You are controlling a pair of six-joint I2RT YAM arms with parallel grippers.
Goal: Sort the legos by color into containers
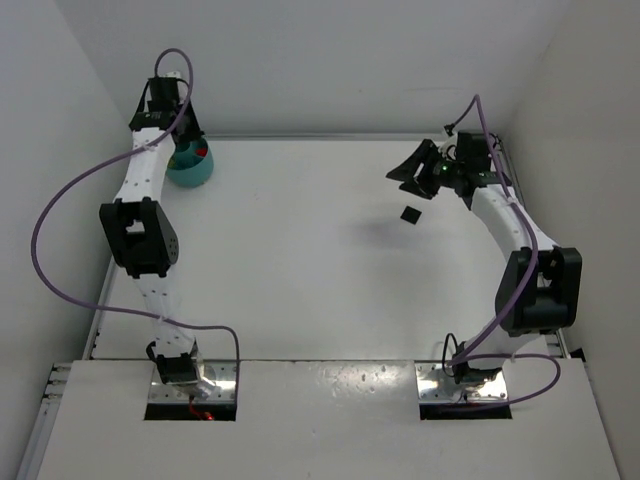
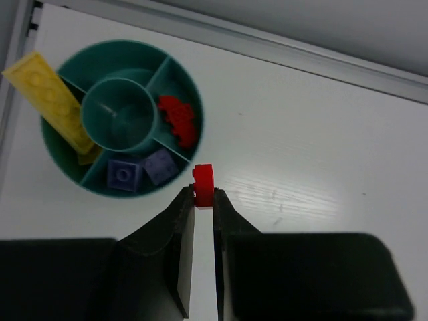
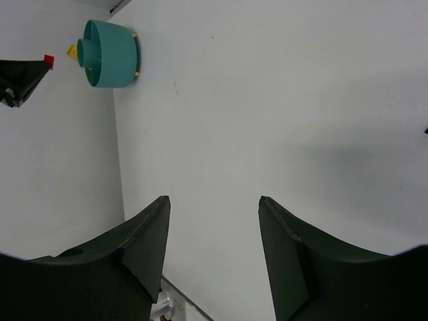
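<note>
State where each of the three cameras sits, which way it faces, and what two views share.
Top external: high behind the robot, looking down on the white table; the left arm and right arm show.
Left wrist: on the left arm, looking down at the teal bowl; the left gripper pinches a red lego.
Right wrist: on the right arm, looking across the table toward the bowl; the open right gripper shows.
Shared: both wrist views show the bowl and the red lego.

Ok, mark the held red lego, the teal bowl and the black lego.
red lego (image 2: 203, 184), left wrist view, its front face
teal bowl (image 2: 127, 43), left wrist view, outer rim
black lego (image 1: 410, 214), top external view, its middle
</note>
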